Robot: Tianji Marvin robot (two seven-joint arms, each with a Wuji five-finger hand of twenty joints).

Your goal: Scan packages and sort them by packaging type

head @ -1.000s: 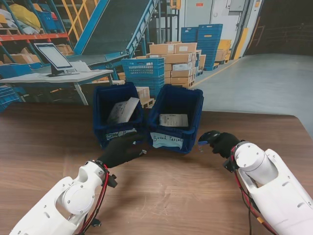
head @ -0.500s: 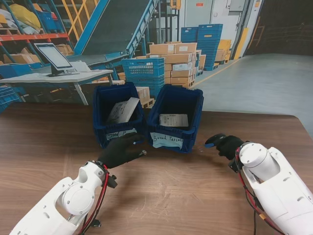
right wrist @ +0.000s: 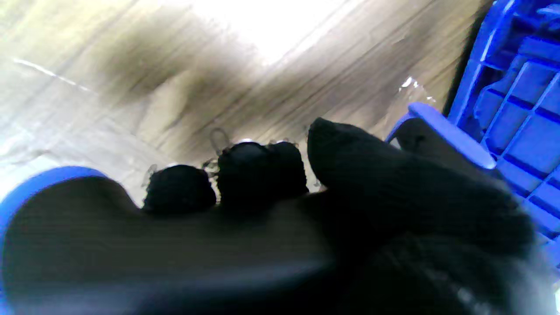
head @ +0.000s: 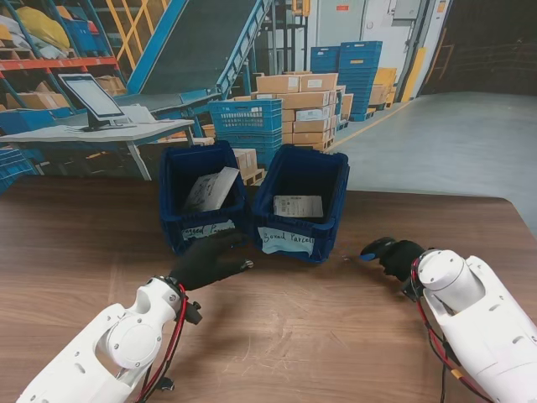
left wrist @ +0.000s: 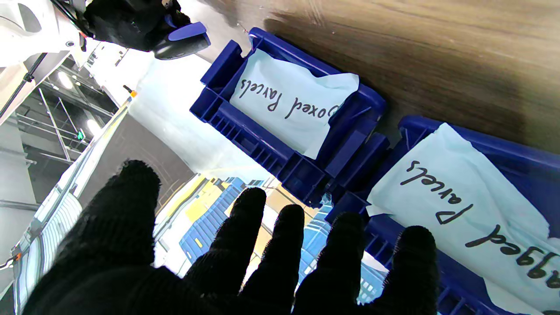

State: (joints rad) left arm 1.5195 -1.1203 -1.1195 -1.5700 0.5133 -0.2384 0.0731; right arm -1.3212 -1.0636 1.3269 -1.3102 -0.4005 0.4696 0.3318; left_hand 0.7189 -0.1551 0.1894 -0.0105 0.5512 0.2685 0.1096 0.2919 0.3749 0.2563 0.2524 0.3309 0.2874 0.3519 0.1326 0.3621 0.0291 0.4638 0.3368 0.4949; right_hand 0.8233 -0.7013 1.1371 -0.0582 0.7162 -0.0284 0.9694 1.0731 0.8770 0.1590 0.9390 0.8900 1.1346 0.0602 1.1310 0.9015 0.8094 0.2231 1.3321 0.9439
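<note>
My right hand (head: 399, 256) is curled around the scanner (head: 375, 248), a dark handheld with blue trim; my wrist view shows the fingers (right wrist: 393, 183) wrapped over its body, and its nose points left toward the bins. It sits low over the table (head: 336, 336), just to the right of the right bin (head: 300, 206) and a little nearer to me, not touching it. My left hand (head: 208, 260) holds nothing, its 5 gloved fingers (left wrist: 249, 236) spread apart, palm down, close in front of the left bin (head: 201, 191); whether it rests on the wood or hangs just over it I cannot tell. The 2 blue bins stand side by side, touching or nearly so, at the middle of the table, farther from me than both hands. The left one carries a paper label reading "agged Parcels" (left wrist: 463, 218) as far as I can see, and a pale bagged parcel (head: 211, 188) leans inside it. The right one is labelled "oxed Parcels" (left wrist: 288, 103) and has a flat parcel (head: 298, 206) with a printed label lying in it.
</note>
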